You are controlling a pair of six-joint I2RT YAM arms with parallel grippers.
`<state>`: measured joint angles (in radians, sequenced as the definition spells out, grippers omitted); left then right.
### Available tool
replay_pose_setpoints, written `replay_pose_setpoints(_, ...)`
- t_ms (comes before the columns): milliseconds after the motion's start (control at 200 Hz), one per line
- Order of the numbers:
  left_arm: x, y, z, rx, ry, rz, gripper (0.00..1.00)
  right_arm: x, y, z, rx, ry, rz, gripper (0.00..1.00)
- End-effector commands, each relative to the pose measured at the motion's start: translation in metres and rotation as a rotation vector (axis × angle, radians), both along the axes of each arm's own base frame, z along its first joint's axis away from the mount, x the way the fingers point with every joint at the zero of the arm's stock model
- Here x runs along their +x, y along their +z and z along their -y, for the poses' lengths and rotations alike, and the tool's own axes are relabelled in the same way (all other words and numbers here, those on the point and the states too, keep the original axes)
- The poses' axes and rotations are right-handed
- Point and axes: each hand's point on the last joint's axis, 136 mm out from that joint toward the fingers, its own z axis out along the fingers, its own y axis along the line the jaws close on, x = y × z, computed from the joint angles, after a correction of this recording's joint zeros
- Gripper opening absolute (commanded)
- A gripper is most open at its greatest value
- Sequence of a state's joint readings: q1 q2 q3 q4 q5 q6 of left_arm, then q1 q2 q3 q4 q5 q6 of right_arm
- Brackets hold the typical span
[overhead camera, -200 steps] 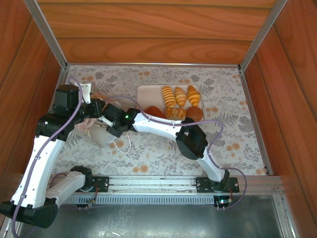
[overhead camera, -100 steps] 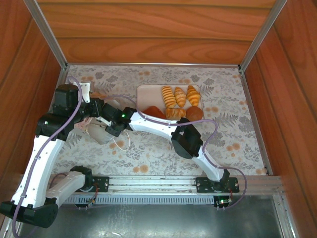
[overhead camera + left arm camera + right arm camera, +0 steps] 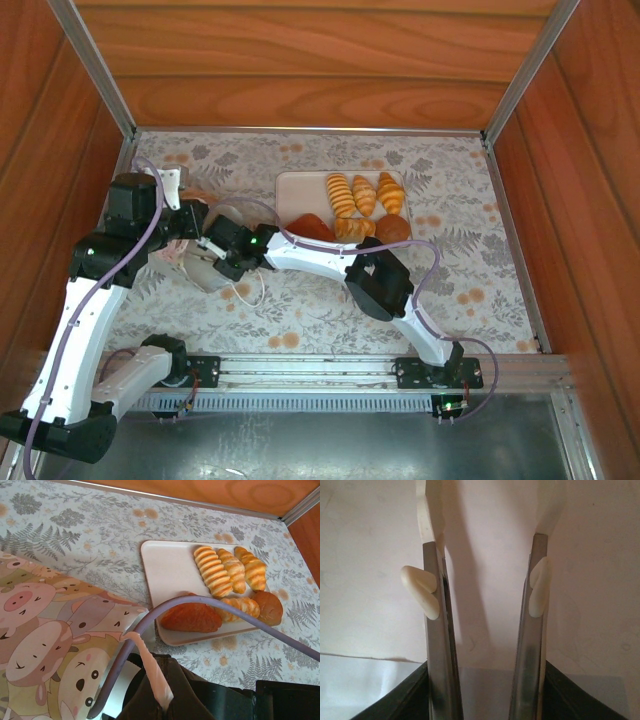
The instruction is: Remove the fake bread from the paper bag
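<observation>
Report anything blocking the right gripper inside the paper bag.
Nothing visible does. The right gripper sits inside the white paper bag with pinkish cartoon print, jaws apart, and bare white paper wall lies ahead of them.

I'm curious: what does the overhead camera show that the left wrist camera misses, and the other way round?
Overhead camera: the white left arm and white right arm, both reaching toward the table's left side, and the wooden walls around it.
Left wrist camera: a close look at the cartoon pigs printed on the small paper bag and its twisted pale cord handle.
Both: the pale pink rectangular tray, the toy pastries on it, golden ridged croissants among them, and the floral tablecloth.
</observation>
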<state>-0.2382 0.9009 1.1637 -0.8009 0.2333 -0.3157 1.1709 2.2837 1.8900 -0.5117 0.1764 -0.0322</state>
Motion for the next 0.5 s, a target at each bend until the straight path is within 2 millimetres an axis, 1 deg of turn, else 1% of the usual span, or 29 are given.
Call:
replay_pose_setpoints(0, -0.004, 0.009, 0.002, -0.015, -0.007, 0.019, 0.0, 0.004, 0.036, -0.007, 0.082, 0.016, 0.026, 0.51)
replay_pose_setpoints(165, -0.003, 0.008, 0.004, -0.019, -0.019, 0.009, 0.0, 0.001, 0.033, -0.012, 0.075, 0.069, 0.038, 0.52)
replay_pose_setpoints(255, -0.002, 0.009, 0.005, -0.019, -0.023, 0.01, 0.0, 0.009, 0.03, -0.011, 0.063, 0.042, 0.062, 0.52)
replay_pose_setpoints(345, -0.002, 0.01, 0.005, -0.018, -0.021, 0.012, 0.0, 0.018, 0.033, -0.01, 0.065, -0.011, 0.09, 0.53)
replay_pose_setpoints(495, -0.003, 0.01, 0.004, -0.015, -0.018, 0.016, 0.0, 0.024, 0.034, -0.011, 0.08, -0.042, 0.101, 0.54)
